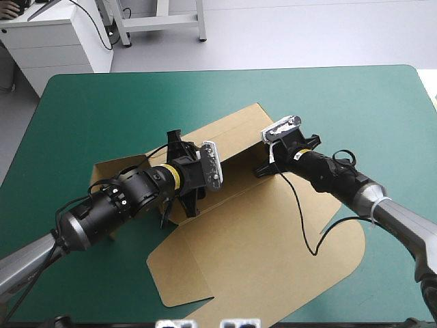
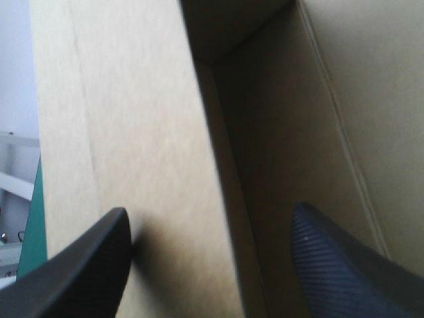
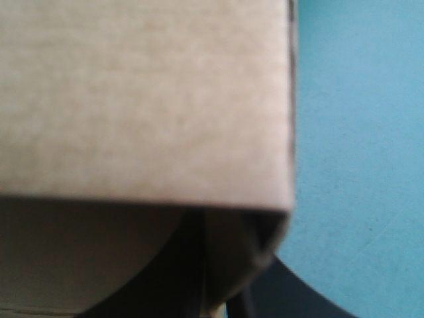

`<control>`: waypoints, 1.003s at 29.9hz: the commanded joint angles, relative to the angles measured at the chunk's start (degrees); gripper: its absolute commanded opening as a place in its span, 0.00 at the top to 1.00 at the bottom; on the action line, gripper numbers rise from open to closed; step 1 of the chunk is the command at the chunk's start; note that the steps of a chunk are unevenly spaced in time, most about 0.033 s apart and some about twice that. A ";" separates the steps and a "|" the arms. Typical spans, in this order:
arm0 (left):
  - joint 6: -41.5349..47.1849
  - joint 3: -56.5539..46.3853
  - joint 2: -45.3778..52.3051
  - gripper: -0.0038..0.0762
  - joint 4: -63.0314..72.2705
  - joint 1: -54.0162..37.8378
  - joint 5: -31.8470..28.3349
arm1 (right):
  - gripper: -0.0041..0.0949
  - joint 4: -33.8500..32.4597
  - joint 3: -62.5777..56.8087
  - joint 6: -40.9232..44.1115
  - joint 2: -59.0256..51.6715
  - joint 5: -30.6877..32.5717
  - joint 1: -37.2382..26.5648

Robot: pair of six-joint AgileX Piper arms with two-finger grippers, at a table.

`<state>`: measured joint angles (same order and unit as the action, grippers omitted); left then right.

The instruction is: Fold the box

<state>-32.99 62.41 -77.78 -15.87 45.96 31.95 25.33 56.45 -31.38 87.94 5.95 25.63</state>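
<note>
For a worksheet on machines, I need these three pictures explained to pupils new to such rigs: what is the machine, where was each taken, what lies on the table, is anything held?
Two robot arms work at a table with a teal-green cover. On it lies a box cut from flat brown board, its far wall raised. One picture looks down from above; the other two come from cameras on the wrists. The left gripper, two black fins, stands open astride a wall. The right gripper sits at the far wall's corner and holds the board.
</note>
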 commanded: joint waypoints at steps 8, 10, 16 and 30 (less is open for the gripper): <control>-0.81 0.85 2.39 0.36 -1.97 1.24 -0.16 | 0.98 1.20 1.88 1.03 -1.41 -0.28 1.23; 1.36 0.85 2.32 0.36 -7.45 2.10 0.50 | 0.98 1.20 1.88 2.05 -1.41 -0.64 1.23; 21.69 0.85 0.29 0.43 -32.39 7.06 10.64 | 0.97 1.20 1.88 4.34 -1.15 -4.69 1.23; 37.25 0.85 -3.90 0.43 -49.59 17.19 17.88 | 0.97 1.61 4.22 7.57 6.20 -13.30 0.67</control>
<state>1.07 61.90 -83.69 -62.15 61.33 48.01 25.98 58.33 -24.67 93.82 -4.14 26.65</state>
